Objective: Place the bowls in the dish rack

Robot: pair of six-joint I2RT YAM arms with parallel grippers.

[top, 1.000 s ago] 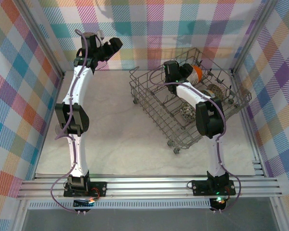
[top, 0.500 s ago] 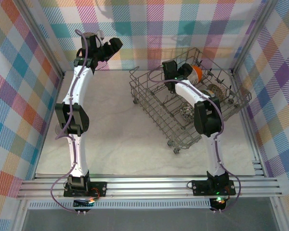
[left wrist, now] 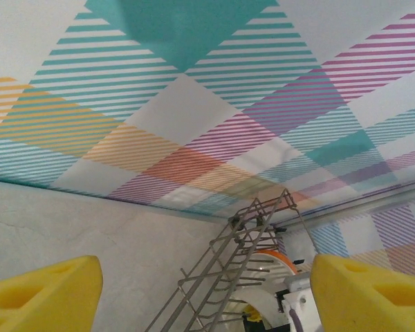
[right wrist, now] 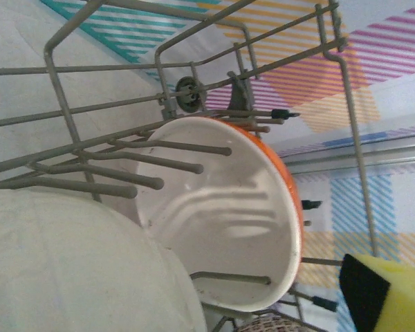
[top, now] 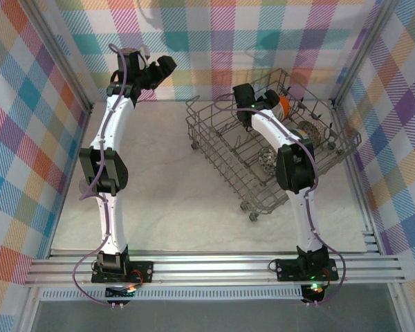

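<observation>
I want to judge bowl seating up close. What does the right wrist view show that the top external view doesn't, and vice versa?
Right wrist: the orange bowl with its white inside showing, on edge between tines, and a white bowl close to the lens. Top external: the left gripper raised near the back wall, the table, a brown-patterned bowl farther right. Shared: the dish rack and the orange bowl.

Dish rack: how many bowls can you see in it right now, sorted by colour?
Orange bowl: 1
Plain white bowl: 1
Brown-patterned bowl: 1
Dark speckled bowl: 1
Total: 4 in view in the dish rack; the arm may hide others.
</observation>
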